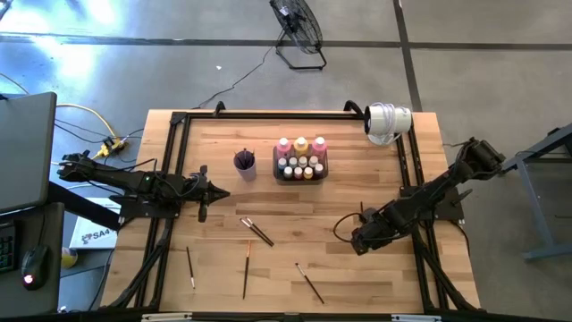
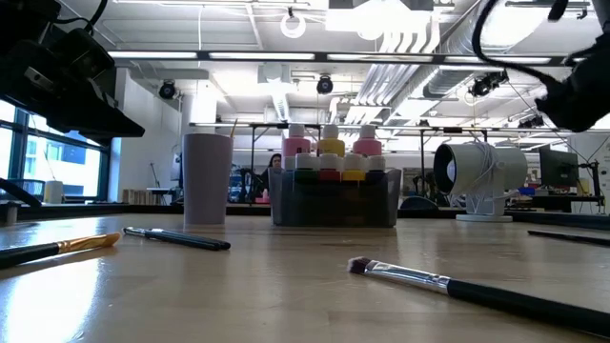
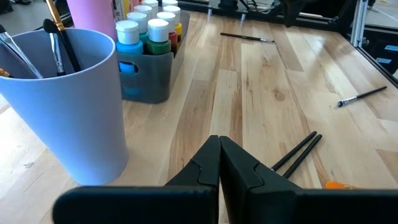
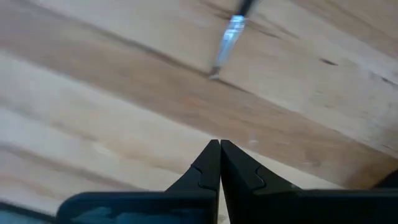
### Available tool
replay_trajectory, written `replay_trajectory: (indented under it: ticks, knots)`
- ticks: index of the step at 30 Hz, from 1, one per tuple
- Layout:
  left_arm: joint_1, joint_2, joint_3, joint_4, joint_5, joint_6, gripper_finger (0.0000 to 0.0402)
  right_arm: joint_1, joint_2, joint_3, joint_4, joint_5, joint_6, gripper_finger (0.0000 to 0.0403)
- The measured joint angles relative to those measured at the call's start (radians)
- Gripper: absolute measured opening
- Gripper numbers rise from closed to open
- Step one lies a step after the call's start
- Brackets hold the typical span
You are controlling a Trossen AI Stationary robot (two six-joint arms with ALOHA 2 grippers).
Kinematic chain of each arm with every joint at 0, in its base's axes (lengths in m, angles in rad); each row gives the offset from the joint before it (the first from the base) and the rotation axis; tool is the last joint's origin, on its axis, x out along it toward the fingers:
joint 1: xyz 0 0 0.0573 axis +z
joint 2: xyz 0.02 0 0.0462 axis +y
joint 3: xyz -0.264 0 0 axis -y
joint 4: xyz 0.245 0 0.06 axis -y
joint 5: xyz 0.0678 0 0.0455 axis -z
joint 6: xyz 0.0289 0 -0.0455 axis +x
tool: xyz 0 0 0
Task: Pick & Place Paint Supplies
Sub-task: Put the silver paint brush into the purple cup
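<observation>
A dark grey tray [image 1: 299, 170] at the table's far middle holds pink and yellow-orange bottles [image 1: 301, 145] and small white-capped ones [image 3: 149, 28]. Left of it stands a purple cup [image 1: 245, 164] with brushes [image 3: 59, 43] upright in it. Several thin brushes lie flat on the near half of the wood: a pair [image 1: 256, 231], one [image 1: 190, 266], one [image 1: 246, 268], one [image 1: 309, 283]. My left gripper [image 1: 223, 193] is shut, level, just near-left of the cup [image 3: 62, 99]. My right gripper [image 1: 356, 243] is shut and points down over bare wood, with a brush's bristle end [image 4: 227, 43] ahead of it.
A white drum-shaped device [image 1: 388, 121] stands at the far right corner of the table. Black frame rails [image 1: 174, 152] run along the left, far and right sides. There is bare wood between the pair of brushes and my right gripper.
</observation>
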Motion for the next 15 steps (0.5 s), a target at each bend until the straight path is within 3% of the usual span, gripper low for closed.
replay_trajectory:
  ticks: [6,15]
  knots:
    - [0.0,0.0,0.0,0.0,0.0,0.0,0.0,0.015,0.0,0.076,-0.052,0.062,-0.022,0.0003]
    - [0.0,0.0,0.0,0.0,0.0,-0.001,0.0,0.134,0.001,0.106,-0.071,0.27,0.04,0.0003]
